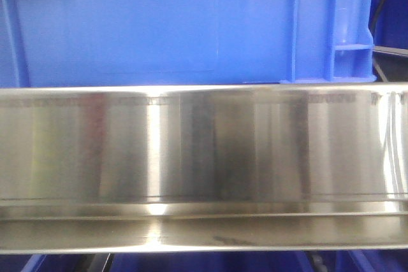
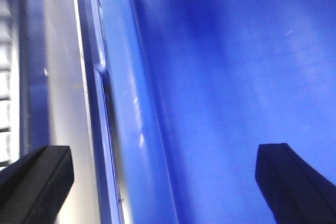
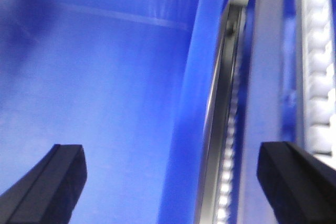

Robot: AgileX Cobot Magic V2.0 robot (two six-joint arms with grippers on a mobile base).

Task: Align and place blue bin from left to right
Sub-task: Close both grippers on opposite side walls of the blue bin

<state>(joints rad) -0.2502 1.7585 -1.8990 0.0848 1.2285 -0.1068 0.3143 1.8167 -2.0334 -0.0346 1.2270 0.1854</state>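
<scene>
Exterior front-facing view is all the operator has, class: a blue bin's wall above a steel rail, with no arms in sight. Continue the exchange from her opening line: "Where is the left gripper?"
Observer: In the left wrist view the left gripper is open, and the rim of the blue bin runs between its jaws.
Operator: And the right one?
Observer: The right gripper is open as well, with a rim of the bin showing between its jaws.
Operator: Is there anything beyond that rim?
Observer: Yes, a line of white rollers runs along outside it, at the right edge of the right wrist view.
</scene>
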